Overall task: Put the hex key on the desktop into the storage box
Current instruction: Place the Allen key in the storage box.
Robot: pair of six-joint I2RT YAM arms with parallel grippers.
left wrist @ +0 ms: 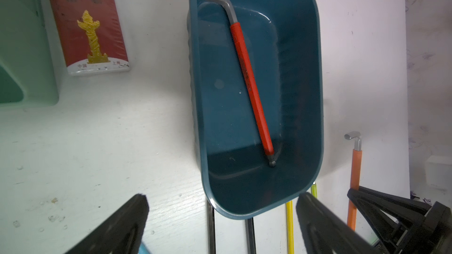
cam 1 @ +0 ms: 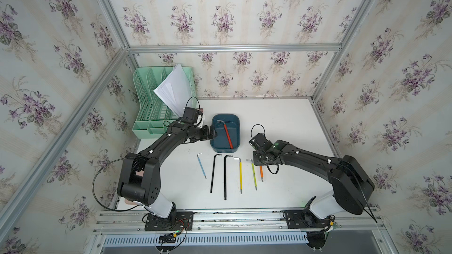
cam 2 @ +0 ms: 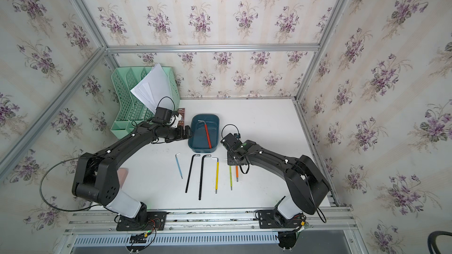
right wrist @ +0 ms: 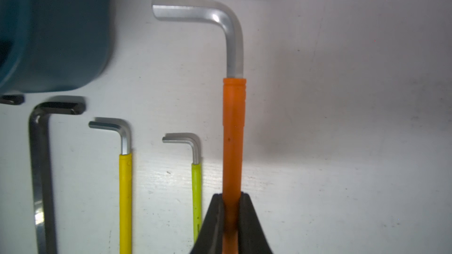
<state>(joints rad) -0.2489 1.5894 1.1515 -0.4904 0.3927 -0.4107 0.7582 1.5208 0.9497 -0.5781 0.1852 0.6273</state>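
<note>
Step in hand: pick-up of the second key. The right gripper [right wrist: 231,199] is pinching the orange hex key [right wrist: 233,130] on its sleeve, bent end pointing away from the wrist; a soft shadow beside the key suggests that it is raised off the desk [cam 1: 281,123], though this cannot be confirmed. The left gripper [left wrist: 221,199] is spread and holds nothing; it sits just beside the storage box [cam 1: 233,128], at the wall facing the left arm. The red hex key [cam 1: 228,134] already lies slantwise on the box floor.

Next move, as judged: lift clear, carry across to the box, lower over its rim, release; five keys would then remain.

Clearances:
- the lime hex key [cam 1: 254,174] lies just beside the held key; a straight lift avoids dragging it;
- the yellow hex key [cam 1: 240,174], two black hex keys [cam 1: 225,177] and blue hex key [cam 1: 201,166] lie in a row near the box's near wall;
- bare desk separates the right gripper from the box; the side rail is well apart;
- the free floor beside the red key is the better drop zone.
</note>
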